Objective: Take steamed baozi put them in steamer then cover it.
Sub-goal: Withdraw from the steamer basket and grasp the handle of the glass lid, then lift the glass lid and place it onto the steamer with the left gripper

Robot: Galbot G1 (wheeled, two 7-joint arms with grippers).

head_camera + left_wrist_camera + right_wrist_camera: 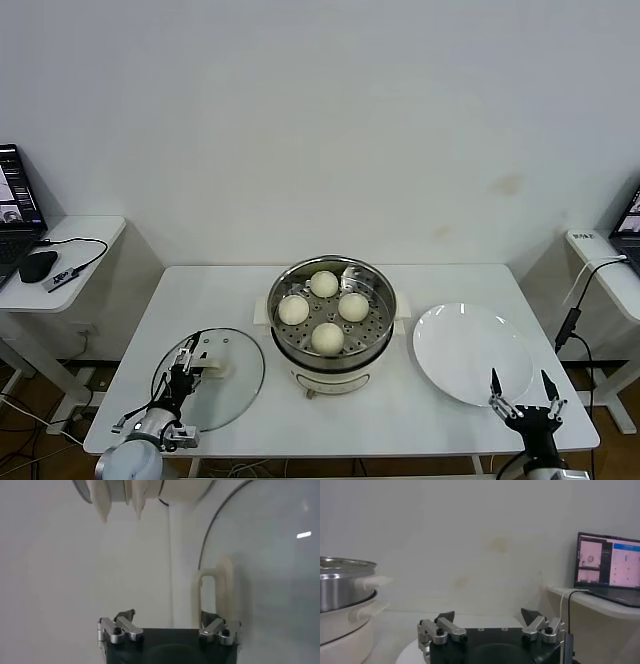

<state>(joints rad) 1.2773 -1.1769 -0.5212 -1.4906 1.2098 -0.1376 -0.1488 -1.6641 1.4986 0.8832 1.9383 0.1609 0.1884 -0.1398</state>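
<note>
The cover [209, 379] lies flat, its bar handle [207, 358] crosswise (cream-white); left gripper [183, 361] fingers are beside it, apart, not yet clamped.

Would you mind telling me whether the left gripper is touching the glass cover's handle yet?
Cannot tell. In the head view the left gripper overlaps the cover beside its handle; the left wrist view shows the handle near one finger, but no clear contact or gap.
</note>
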